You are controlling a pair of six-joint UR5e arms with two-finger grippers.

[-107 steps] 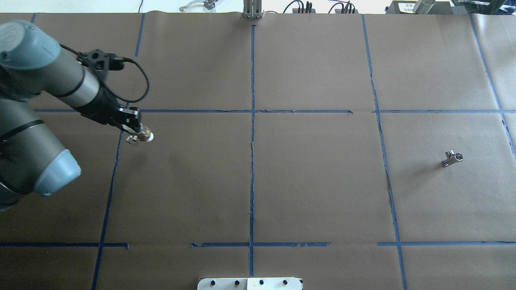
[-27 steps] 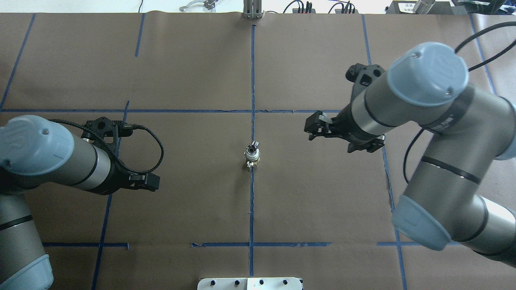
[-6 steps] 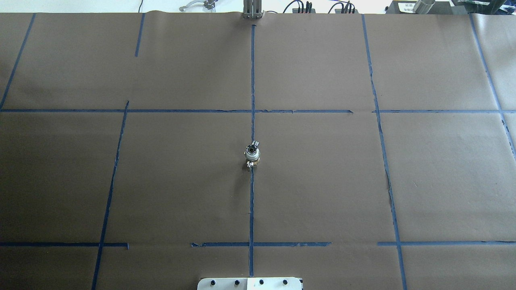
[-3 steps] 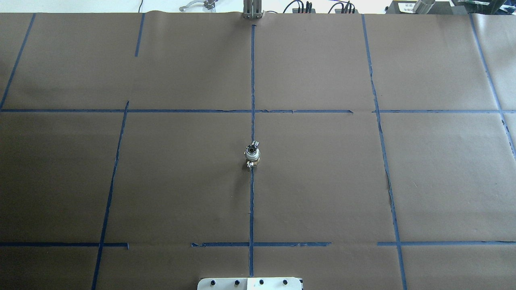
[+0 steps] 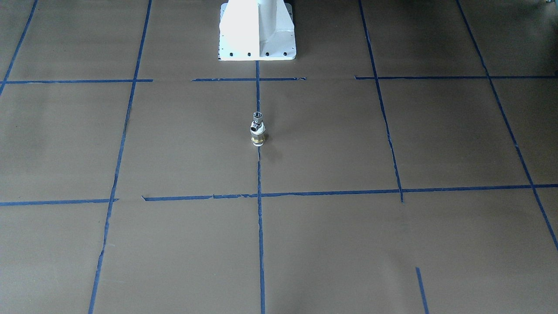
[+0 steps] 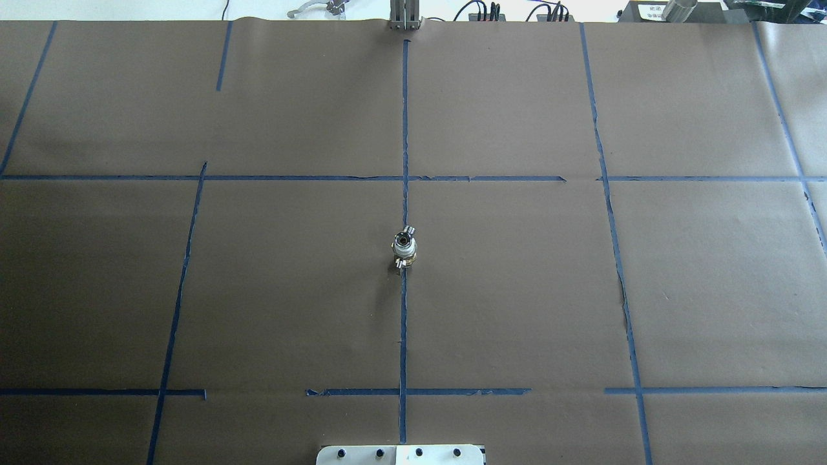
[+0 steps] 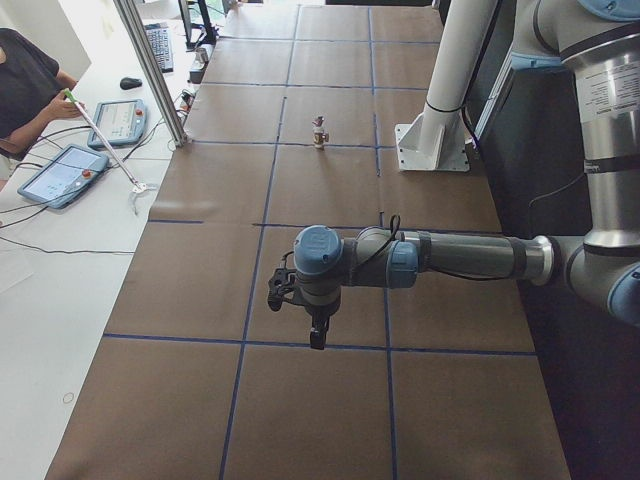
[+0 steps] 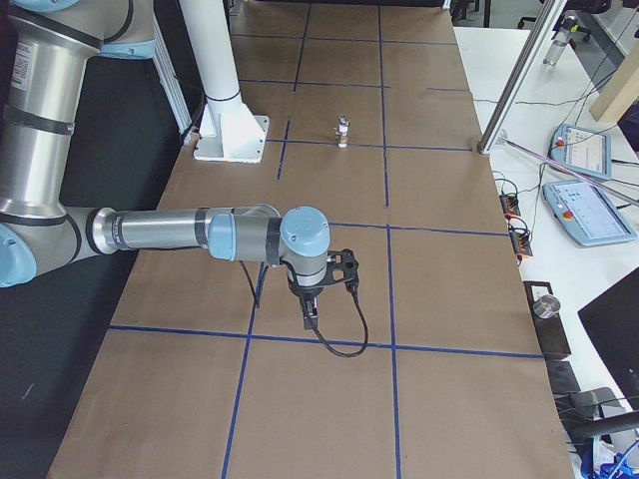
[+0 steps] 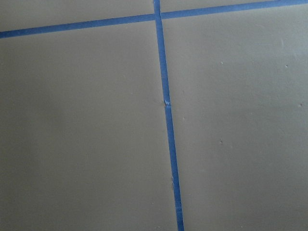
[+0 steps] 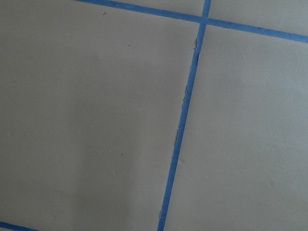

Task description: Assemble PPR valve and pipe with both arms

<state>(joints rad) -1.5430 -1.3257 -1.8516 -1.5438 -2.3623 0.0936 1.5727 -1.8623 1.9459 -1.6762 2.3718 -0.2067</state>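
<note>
Valve-pipe assembly [image 6: 404,249] well apart from hands [image 7: 316,336]

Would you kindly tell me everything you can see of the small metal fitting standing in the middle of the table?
The fitting is a small stacked assembly standing upright: a silvery metal upper part with an open, hollow top end, a brass-coloured band below it, and a whitish base. From overhead, short silvery stubs stick out sideways. It rests on the brown paper-covered table, right on the central blue tape line, casting a short shadow. Nothing else touches it.
</note>
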